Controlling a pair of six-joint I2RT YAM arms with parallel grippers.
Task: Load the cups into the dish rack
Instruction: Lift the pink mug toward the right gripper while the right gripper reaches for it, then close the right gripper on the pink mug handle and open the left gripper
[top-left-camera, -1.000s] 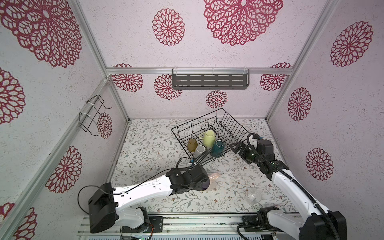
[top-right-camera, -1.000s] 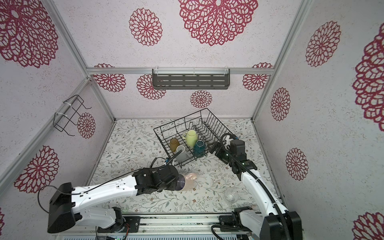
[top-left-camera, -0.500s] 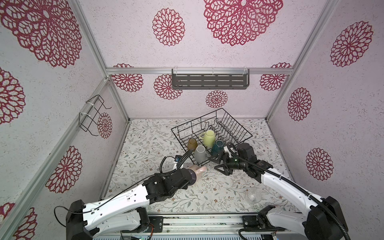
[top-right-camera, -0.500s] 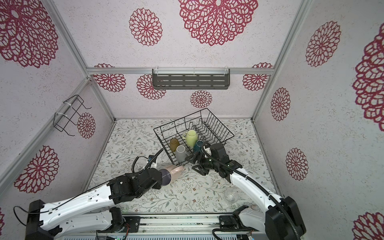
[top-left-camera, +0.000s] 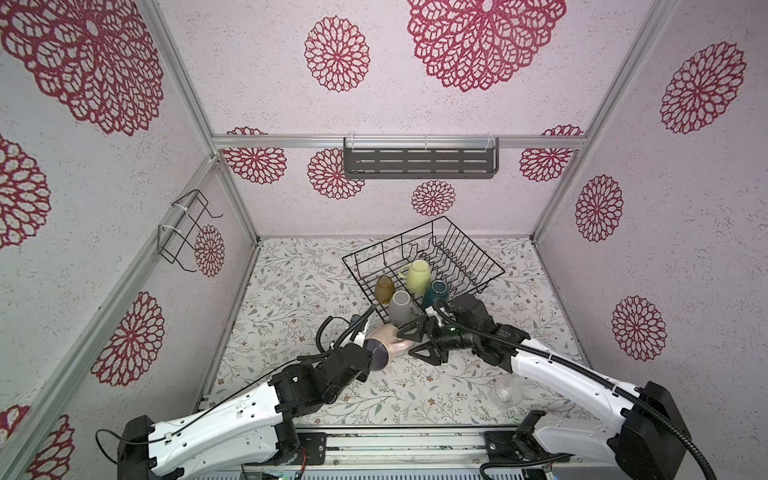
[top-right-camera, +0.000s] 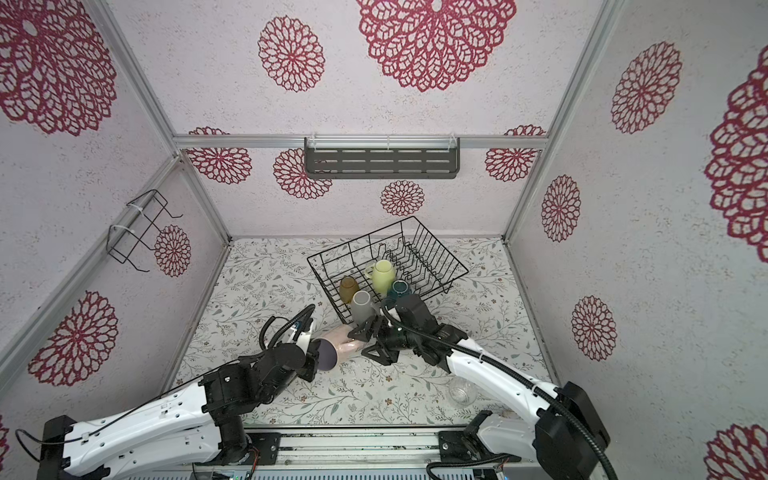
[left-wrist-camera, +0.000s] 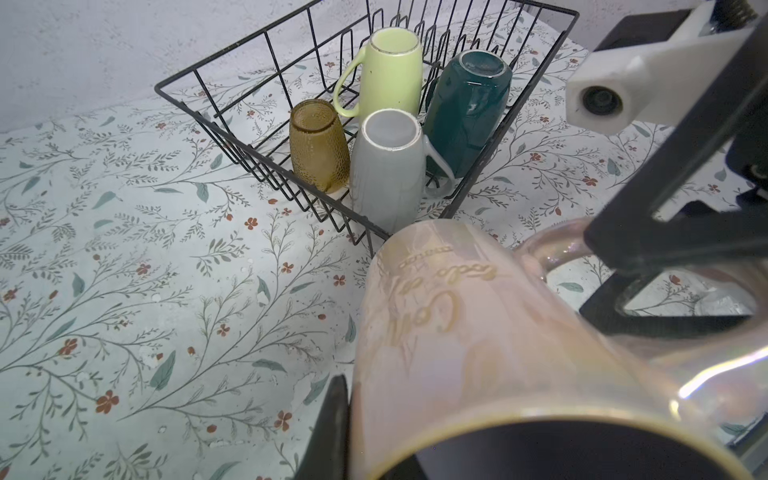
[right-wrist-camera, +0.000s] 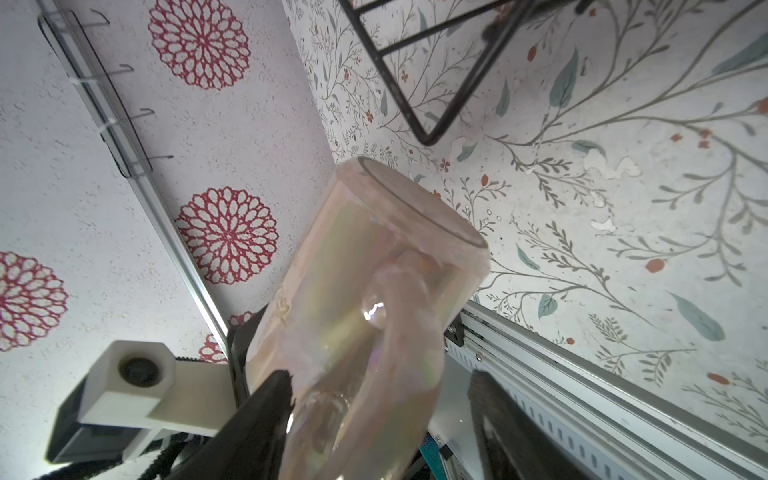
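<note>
In both top views, clamps the large pink mug (top-left-camera: 388, 338) by its rim in the left gripper (top-left-camera: 369, 353), sideways with the mouth toward that arm, just in front of the near corner of the dish rack (top-left-camera: 467, 244). Straddles the mug's handle side with the right gripper (top-left-camera: 409, 343), jaws spread, not clenched. Shows four cups mouth-down in the rack's near corner: amber glass tumbler (top-left-camera: 384, 289), light grey mug (top-left-camera: 401, 307), pale yellow-green mug (top-left-camera: 419, 276), dark teal mug (top-left-camera: 436, 291). Leaves the small clear glass (top-left-camera: 506, 390) on the table (top-left-camera: 291, 291) near the right arm, well apart from the rack. From the left wrist, looks along the pink mug (left-wrist-camera: 457, 332) toward the rack, one black finger (left-wrist-camera: 328, 424) pressed against the mug's outer wall by the rim, the right gripper's fingers (left-wrist-camera: 623, 249) on either side of the handle. From the right wrist, faces the handle between two fingers (right-wrist-camera: 266, 415): both still apart, not yet closed on it.
</note>
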